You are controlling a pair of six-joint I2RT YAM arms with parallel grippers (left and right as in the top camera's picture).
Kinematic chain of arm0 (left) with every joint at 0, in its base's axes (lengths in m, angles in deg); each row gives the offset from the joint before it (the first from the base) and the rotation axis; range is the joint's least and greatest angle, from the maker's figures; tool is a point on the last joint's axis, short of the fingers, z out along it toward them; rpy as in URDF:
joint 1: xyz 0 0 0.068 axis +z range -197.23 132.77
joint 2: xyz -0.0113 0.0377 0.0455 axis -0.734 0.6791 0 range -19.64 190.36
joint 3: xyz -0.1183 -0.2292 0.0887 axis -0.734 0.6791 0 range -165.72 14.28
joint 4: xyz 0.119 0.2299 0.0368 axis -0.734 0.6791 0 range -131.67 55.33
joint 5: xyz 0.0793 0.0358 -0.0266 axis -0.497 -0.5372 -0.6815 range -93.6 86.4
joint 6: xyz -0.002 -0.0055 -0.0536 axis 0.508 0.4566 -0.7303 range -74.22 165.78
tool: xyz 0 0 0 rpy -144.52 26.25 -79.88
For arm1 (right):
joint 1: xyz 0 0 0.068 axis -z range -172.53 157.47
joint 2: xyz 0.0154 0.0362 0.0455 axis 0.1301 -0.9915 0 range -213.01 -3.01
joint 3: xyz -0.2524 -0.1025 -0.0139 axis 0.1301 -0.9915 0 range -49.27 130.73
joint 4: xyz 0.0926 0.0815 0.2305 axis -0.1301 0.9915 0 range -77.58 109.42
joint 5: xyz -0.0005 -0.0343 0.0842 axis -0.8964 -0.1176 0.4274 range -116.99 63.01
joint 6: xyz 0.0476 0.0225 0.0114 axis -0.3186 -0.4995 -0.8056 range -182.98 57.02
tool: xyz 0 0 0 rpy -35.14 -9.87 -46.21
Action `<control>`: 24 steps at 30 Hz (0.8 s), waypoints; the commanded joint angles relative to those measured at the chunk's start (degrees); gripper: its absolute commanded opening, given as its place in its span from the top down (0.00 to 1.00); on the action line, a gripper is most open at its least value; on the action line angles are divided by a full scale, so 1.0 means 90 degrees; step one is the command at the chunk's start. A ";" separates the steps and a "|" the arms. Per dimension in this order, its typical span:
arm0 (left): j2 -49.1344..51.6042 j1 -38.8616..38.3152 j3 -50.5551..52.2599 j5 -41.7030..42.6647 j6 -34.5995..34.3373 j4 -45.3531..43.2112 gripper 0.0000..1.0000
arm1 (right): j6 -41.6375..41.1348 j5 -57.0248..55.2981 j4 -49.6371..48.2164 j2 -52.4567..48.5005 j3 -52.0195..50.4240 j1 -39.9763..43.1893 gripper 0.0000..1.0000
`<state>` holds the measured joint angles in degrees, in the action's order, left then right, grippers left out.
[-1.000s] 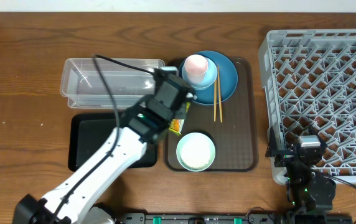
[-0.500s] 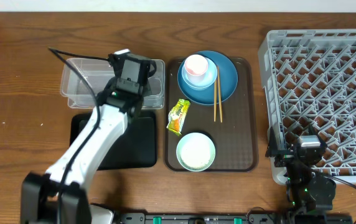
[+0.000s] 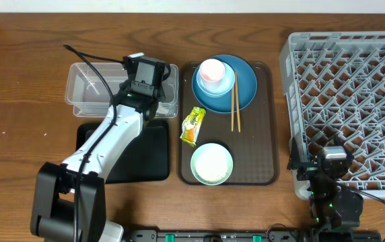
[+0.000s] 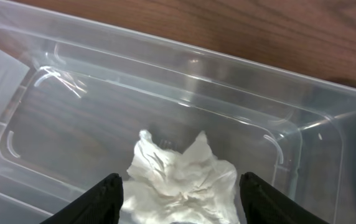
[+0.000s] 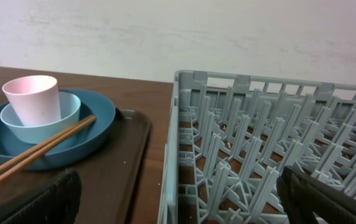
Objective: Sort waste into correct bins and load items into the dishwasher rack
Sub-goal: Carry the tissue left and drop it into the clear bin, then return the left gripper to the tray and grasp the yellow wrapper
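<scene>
Dark brown wooden table point(image 3: 17, 101) with visible grain fills the whole overhead frame and shows again across the top of the left wrist view. A brown rectangular plastic serving tray point(image 3: 260, 141) with rounded corners and a low rim lies flat on it, centre of the overhead frame, slightly right. Plain off-white wall point(image 5: 165, 37) spans the top of the right wrist view.

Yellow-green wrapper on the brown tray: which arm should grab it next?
Probably the left. Its open fingers hang over the clear container, tissue lying inside, next to the wrapper. The right arm sits farther off, by the rack.
</scene>
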<state>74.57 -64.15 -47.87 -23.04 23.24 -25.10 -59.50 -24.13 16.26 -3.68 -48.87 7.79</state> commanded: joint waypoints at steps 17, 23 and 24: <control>-0.1984 -0.1455 -0.0005 0.1736 0.0216 0.1326 0.51 | 0.0049 -0.0032 0.0015 0.0046 -0.0012 0.0029 0.01; -0.1766 -0.1982 0.0002 0.1736 0.0214 0.1916 0.50 | 0.0049 -0.0032 0.0015 0.0046 -0.0012 0.0029 0.01; -0.1710 -0.2013 0.0002 0.1736 0.0211 0.1977 0.50 | 0.0049 -0.0032 0.0017 0.0046 -0.0012 0.0029 0.01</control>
<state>57.72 -81.40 -47.87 -7.79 24.85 -8.24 -59.50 -24.13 16.23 -3.68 -48.87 7.79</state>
